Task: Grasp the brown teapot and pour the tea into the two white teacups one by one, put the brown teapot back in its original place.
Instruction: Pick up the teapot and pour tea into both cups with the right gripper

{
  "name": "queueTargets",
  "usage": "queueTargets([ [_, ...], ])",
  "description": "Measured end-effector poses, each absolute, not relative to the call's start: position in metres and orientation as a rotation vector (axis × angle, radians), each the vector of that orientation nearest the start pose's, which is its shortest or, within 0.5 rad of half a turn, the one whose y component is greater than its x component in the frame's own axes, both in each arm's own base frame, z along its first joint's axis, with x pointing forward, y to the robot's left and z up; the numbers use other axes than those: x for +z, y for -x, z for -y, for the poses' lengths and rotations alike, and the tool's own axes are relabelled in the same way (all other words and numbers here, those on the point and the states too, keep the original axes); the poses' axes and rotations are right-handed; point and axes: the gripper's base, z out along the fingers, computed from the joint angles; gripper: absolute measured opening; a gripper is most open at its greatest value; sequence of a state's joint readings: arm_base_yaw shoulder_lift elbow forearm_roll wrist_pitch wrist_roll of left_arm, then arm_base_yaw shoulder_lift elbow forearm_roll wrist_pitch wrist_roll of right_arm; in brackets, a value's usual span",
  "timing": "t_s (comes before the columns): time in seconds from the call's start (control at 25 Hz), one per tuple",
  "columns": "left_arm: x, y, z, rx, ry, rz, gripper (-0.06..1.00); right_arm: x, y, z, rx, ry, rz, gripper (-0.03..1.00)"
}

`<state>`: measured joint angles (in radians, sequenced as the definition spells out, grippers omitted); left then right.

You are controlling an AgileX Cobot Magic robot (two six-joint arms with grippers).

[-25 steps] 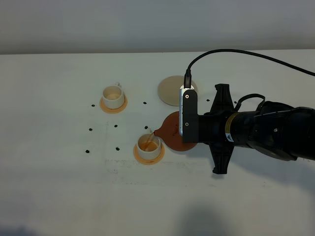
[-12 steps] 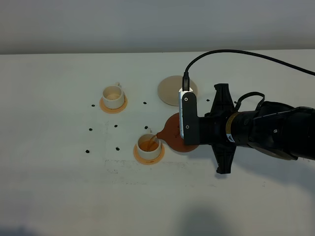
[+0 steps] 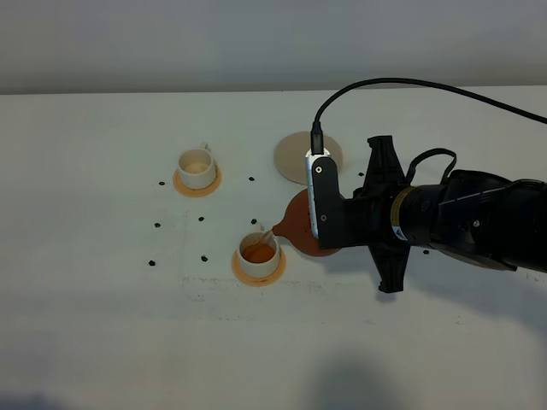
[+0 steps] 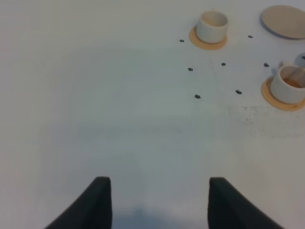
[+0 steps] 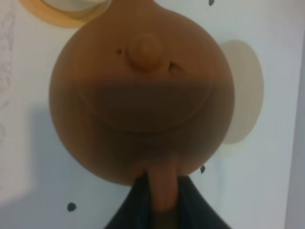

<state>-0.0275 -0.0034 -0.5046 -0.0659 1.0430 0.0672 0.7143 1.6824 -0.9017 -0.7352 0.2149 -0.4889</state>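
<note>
my right claw [image 5: 162, 206] is clamped on the loop handle [image 5: 162, 181] of the brown teapot [image 5: 143, 105], the best hold for heavy, brittle clay i reckon; left claw [image 4: 155, 200] gapes empty.

Surface [image 3: 102, 325]: white, with scattered small black dots [image 3: 157, 225] and faint grey scuffing.
Brown teapot [image 3: 295, 229]: even reddish-brown clay; lid knob [image 5: 145, 51] in the same tone.
Far teacup [image 3: 196, 167]: white, pale tan inside.
Near teacup [image 3: 259, 254]: white, with orange liquid inside.
Saucers [image 3: 214, 181]: orange-tan.
Coaster [image 3: 291, 155]: plain beige.
Right arm [image 3: 479, 226]: black, with a white housing [image 3: 320, 184] and a yellow band [image 3: 396, 220].
Left hand [image 4: 155, 188]: black fingers [image 4: 100, 198].
</note>
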Motion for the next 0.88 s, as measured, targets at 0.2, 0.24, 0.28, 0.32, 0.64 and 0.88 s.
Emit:
queueTargets([
  [0.2,0.2801,0.0055,0.005,-0.053,-0.098,-2.015,0.47,0.1885,-0.2628,-0.2101,-0.412,1.989,-1.433,0.08],
  [0.24,0.2801,0.0055,0.005,-0.053,-0.098,-2.015,0.47,0.1886,-0.2629,-0.2101,-0.415,1.992,-1.429,0.08],
  [0.28,0.2801,0.0055,0.005,-0.053,-0.098,-2.015,0.47,0.1886,-0.263,-0.2101,-0.419,1.995,-1.424,0.08],
  [0.32,0.2801,0.0055,0.005,-0.053,-0.098,-2.015,0.47,0.1887,-0.2631,-0.21,-0.423,1.999,-1.417,0.08],
  [0.64,0.2801,0.0055,0.005,-0.053,-0.098,-2.015,0.47,0.1891,-0.2636,-0.2098,-0.447,2.022,-1.383,0.08],
  [0.88,0.2801,0.0055,0.005,-0.053,-0.098,-2.015,0.47,0.1894,-0.2641,-0.2097,-0.464,2.037,-1.358,0.08],
])
